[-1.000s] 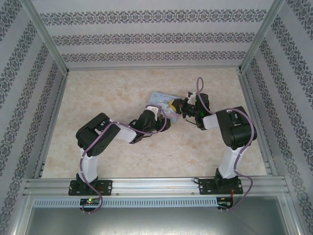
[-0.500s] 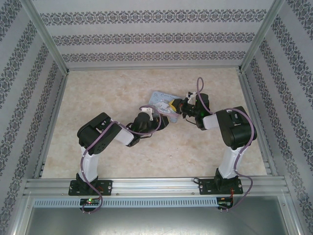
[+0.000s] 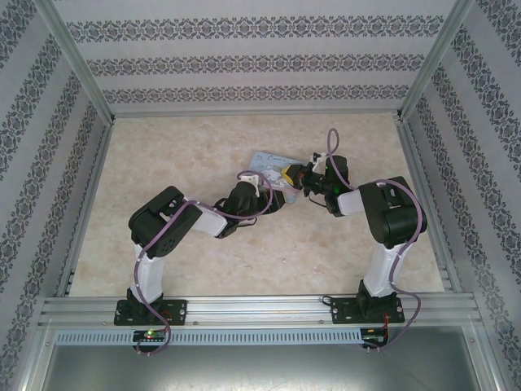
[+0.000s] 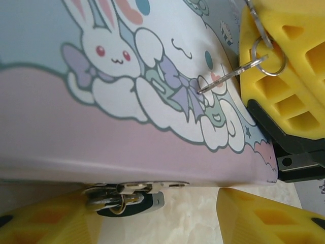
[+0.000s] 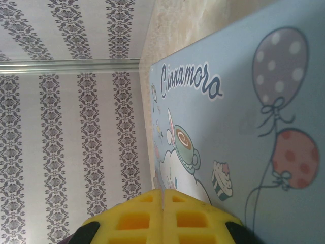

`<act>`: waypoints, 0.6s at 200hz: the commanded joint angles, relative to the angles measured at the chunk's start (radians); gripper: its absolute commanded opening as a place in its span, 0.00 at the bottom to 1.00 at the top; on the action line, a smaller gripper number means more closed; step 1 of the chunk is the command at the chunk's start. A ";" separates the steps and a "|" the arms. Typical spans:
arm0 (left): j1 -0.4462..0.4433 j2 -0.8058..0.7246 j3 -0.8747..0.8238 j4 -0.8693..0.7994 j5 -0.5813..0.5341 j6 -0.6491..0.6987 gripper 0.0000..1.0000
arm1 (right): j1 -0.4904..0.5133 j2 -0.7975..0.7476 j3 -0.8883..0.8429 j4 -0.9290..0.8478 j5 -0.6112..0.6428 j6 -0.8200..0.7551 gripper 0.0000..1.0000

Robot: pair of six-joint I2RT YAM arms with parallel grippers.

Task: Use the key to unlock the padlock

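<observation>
The small dark padlock hangs from the metal hasp on the near edge of the light-blue cartoon tin. My left gripper is open, its yellow fingers standing either side of the padlock without touching it. My right gripper is shut, its tips resting over the tin's lid. In the left wrist view a thin metal key on a ring sticks out from the right gripper's yellow fingers onto the lid. From above, both grippers, left and right, meet at the tin.
The tin lies on a marbled table top, inside patterned walls with metal frame posts. Open table lies to the left, behind and in front of the tin.
The left gripper stayed at the tin's near edge, shifting and turning only a little. The tin shifted slightly. The right gripper stayed put.
</observation>
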 commanded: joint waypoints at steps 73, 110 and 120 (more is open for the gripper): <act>-0.023 -0.022 -0.117 0.289 -0.016 -0.209 0.57 | -0.002 0.028 -0.018 0.011 -0.008 -0.001 0.00; -0.027 0.038 -0.094 0.316 -0.009 -0.229 0.57 | -0.003 0.029 -0.024 0.012 -0.004 -0.001 0.00; -0.029 0.046 -0.090 0.316 -0.013 -0.231 0.57 | -0.003 0.029 -0.025 0.014 -0.004 -0.001 0.00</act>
